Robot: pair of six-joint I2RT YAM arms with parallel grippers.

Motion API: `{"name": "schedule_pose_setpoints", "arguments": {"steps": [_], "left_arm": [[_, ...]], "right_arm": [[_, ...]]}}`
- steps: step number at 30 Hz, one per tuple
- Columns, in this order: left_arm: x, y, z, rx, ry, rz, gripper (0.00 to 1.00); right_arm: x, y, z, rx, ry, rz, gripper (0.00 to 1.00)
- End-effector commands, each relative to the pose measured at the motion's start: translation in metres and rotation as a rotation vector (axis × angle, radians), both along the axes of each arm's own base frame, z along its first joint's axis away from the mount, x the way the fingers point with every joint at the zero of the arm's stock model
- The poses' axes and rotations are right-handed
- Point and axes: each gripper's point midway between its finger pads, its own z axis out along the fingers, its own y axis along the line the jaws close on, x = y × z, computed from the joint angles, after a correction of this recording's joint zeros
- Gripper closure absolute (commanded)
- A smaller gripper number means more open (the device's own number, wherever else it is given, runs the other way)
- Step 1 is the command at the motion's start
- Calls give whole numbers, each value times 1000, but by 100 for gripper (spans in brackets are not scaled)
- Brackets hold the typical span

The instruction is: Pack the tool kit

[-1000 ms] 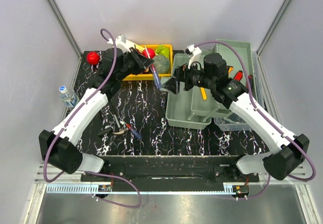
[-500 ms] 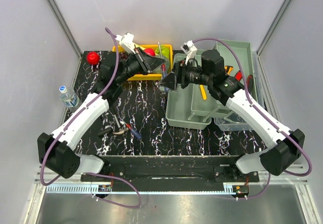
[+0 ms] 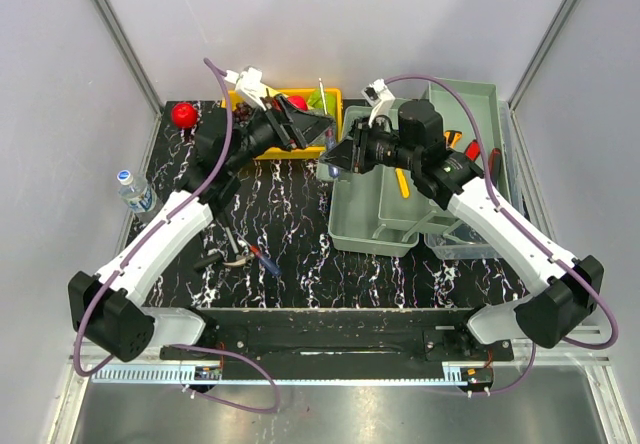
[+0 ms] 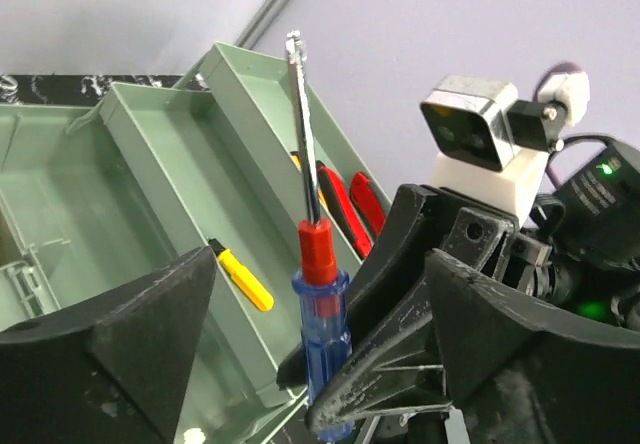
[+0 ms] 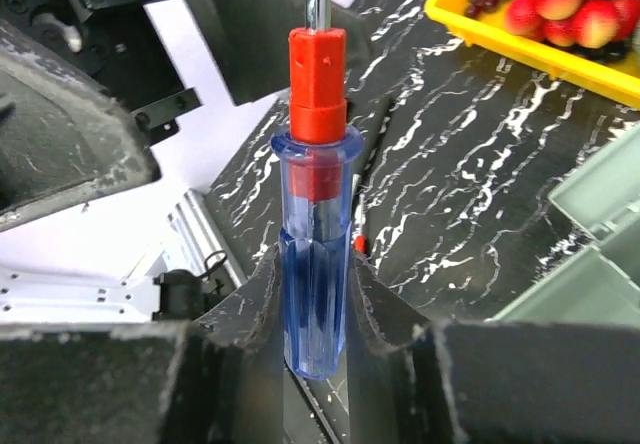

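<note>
Screwdriver (image 5: pixel 314 254) has changed claws: right gripper (image 5: pixel 315 302) pinches its blue handle (overhead hides this); left gripper (image 4: pixel 320 269) stands spread.

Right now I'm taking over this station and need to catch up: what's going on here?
It looks like a hand-over in mid-air. The right gripper has its jaws closed on the handle of a blue-handled screwdriver, held upright beside the open toolbox. The left gripper is at the same spot, its jaws wide open on either side of the screwdriver and clear of it. A few more tools lie on the left side of the table, not yet packed.
</note>
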Motion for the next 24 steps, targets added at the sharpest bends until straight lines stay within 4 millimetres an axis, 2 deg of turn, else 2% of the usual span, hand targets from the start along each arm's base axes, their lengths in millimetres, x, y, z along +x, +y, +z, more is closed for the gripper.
{"name": "schedule_pose_setpoints", "arguments": {"steps": [1, 4, 7, 10, 14, 18, 24], "left_arm": [[14, 27, 1, 54, 0, 190, 4], [27, 50, -15, 118, 43, 336, 1], [34, 78, -42, 197, 132, 493, 1], [40, 106, -66, 274, 223, 639, 1], [41, 115, -87, 336, 272, 665, 1], [40, 116, -98, 359, 287, 659, 1], [43, 113, -102, 348, 301, 650, 1]], "right_arm": [[19, -22, 10, -30, -62, -170, 98], [37, -49, 1, -99, -53, -359, 99], [61, -94, -22, -241, -1, -634, 99], [68, -132, -52, -394, 65, -817, 98], [66, -168, -91, -488, 176, -908, 99], [63, -185, -109, -522, 200, -919, 99], [61, -185, -127, -587, 216, -887, 97]]}}
